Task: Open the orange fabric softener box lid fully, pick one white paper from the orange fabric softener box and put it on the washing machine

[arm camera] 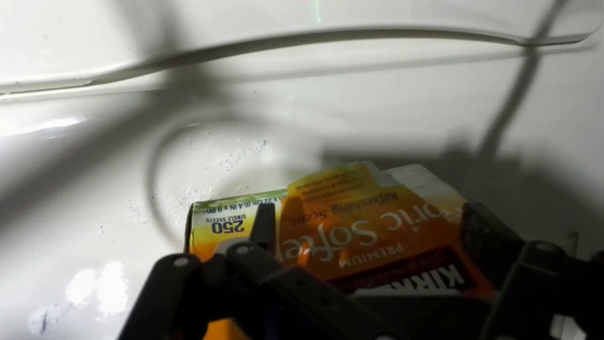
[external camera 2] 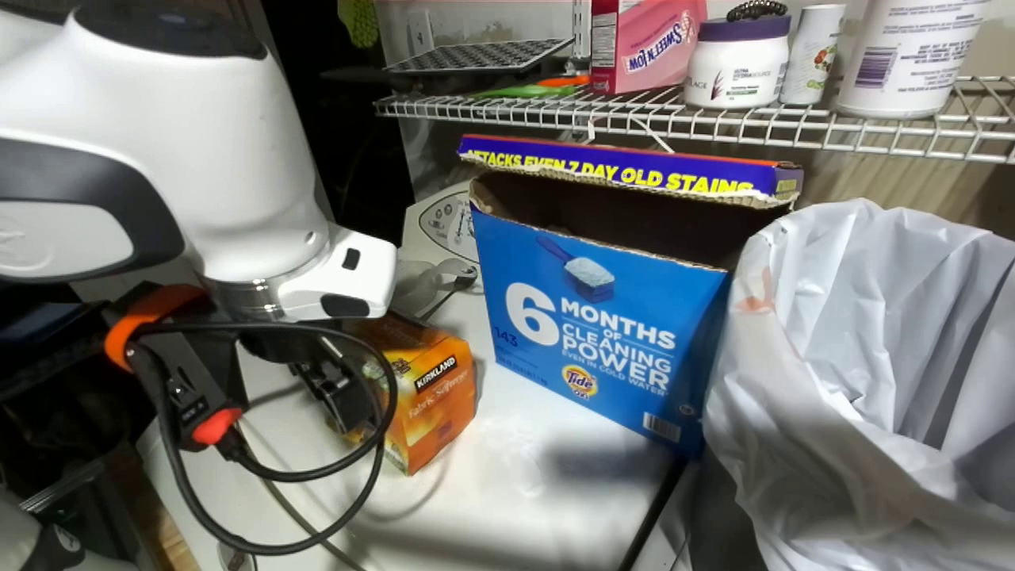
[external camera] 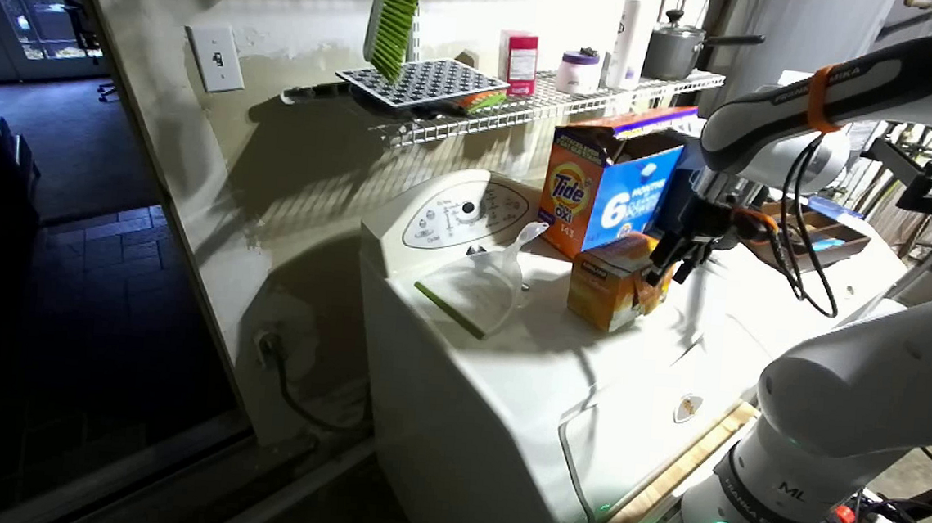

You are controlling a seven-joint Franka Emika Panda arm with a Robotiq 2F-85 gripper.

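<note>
Softener box (external camera 2: 438,400), Tide carton (external camera 2: 595,325) atop washer (external camera: 527,389)

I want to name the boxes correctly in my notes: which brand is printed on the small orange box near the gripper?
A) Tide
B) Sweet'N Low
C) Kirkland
C: in an exterior view, the orange fabric softener box reads KIRKLAND above "Fabric Softener".

Gripper (external camera 2: 342,394) at orange box (external camera 2: 440,404) on washer (external camera 2: 507,496); can't tell if touching. Tide box (external camera 2: 583,329) nr it, top open, white bag (external camera 2: 817,333) just beside. Rack (external camera 2: 674,129) above w/ pink box (external camera 2: 646,47), jar (external camera 2: 736,67) & btls (external camera 2: 912,55).
</note>
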